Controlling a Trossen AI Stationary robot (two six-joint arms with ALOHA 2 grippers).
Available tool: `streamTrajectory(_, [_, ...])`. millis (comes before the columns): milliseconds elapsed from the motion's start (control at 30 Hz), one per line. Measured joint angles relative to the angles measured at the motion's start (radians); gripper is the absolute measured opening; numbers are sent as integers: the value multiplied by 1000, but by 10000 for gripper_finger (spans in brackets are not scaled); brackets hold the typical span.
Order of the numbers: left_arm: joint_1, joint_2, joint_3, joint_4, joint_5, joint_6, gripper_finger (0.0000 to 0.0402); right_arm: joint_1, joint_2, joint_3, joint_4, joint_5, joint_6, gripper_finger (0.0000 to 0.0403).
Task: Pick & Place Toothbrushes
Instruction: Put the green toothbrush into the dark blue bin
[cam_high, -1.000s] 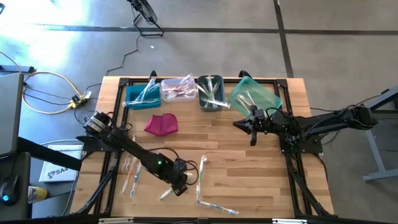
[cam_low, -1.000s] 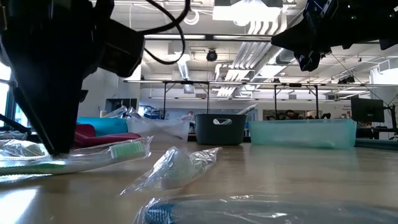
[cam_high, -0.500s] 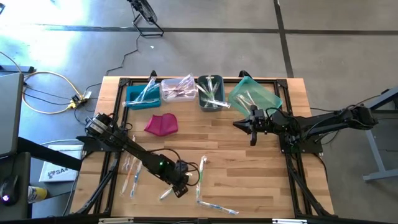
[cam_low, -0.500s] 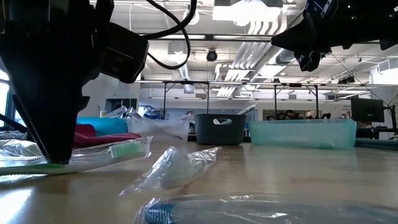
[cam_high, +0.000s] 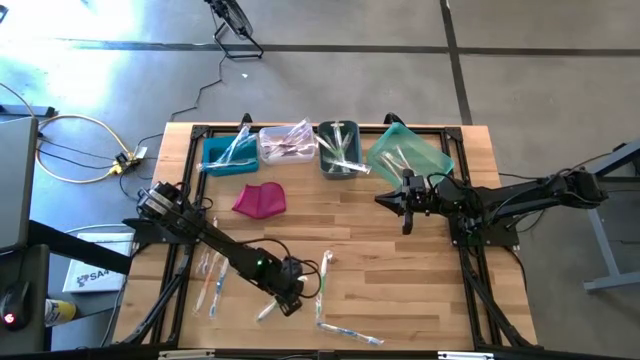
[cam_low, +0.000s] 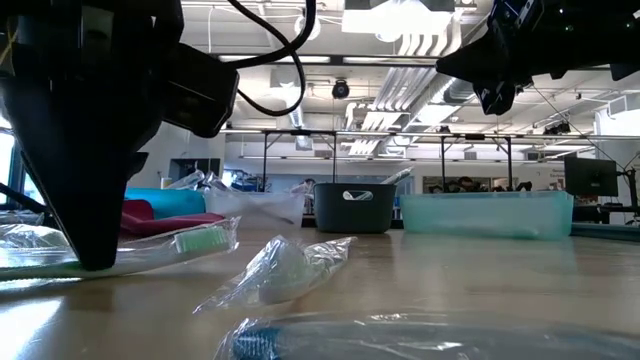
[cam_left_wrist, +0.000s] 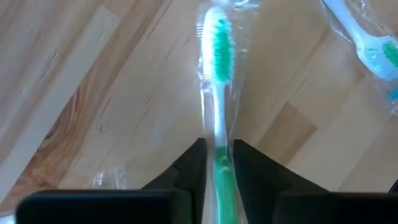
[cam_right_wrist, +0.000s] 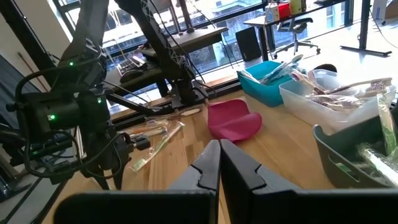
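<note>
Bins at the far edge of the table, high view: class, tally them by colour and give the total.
Blue bin: 1
Clear bin: 1
Dark grey bin: 1
Teal bin: 1
Total: 4

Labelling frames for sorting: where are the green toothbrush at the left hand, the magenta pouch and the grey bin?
green toothbrush (cam_left_wrist: 215, 43): left wrist view, bristle head.
magenta pouch (cam_high: 260, 199): high view, its middle.
grey bin (cam_low: 352, 208): low view, front wall.
</note>
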Motion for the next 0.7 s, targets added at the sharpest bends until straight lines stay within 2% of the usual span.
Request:
streamTrajectory(367, [0, 3, 3, 57, 31, 28, 7, 0, 0, 0, 0, 0, 0, 3])
streamTrajectory(567, [0, 5, 4, 105, 56, 77, 1, 0, 0, 0, 0, 0, 0, 3])
streamTrajectory(700, [11, 8, 63, 9, 56, 144, 1, 0, 0, 0, 0, 0, 0, 3])
